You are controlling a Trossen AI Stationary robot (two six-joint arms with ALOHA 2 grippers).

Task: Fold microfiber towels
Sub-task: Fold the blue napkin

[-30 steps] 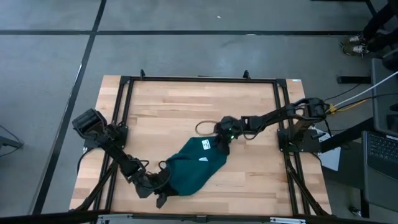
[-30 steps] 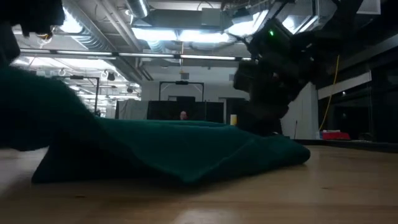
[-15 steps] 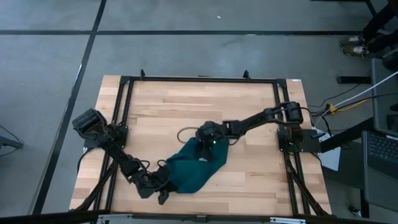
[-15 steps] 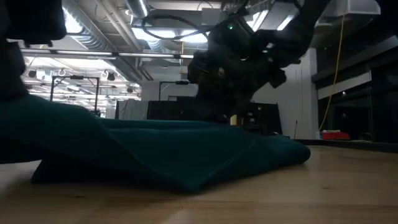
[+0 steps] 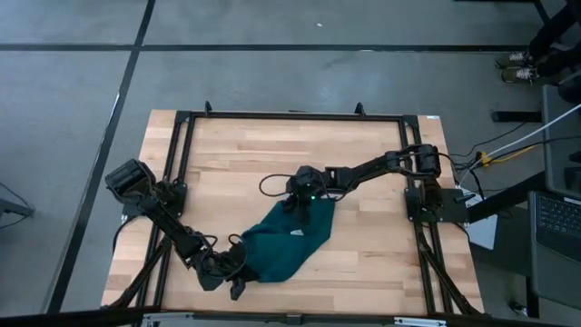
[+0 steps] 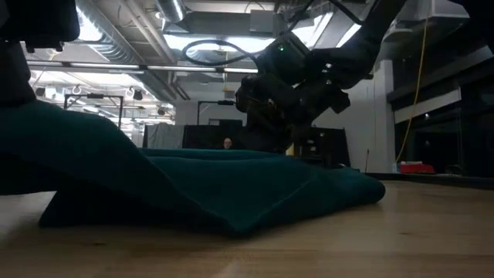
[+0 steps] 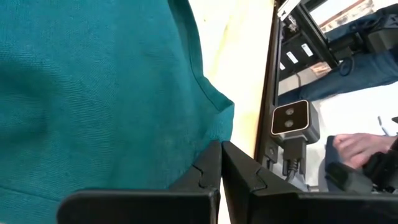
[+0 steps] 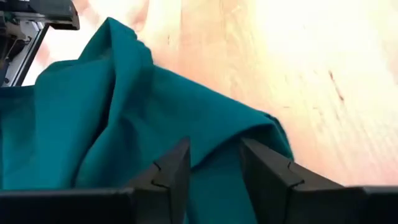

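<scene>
Lower centre of the high view, the soft teal towel (image 5: 283, 243) lies bunched on the wooden desk (image 5: 236, 154), long axis running lower left to upper right. The left tool (image 5: 238, 269) pinches its lower-left edge; the right tool (image 5: 300, 202) hovers parted over its upper end.

the dark teal microfiber towel (image 5: 286, 243) lies bunched and partly folded on the front middle of the desk (image 5: 245, 163), a small white tag (image 5: 293, 232) showing on top, its near-left end lifted off the wood, folds creasing its surface.
</scene>
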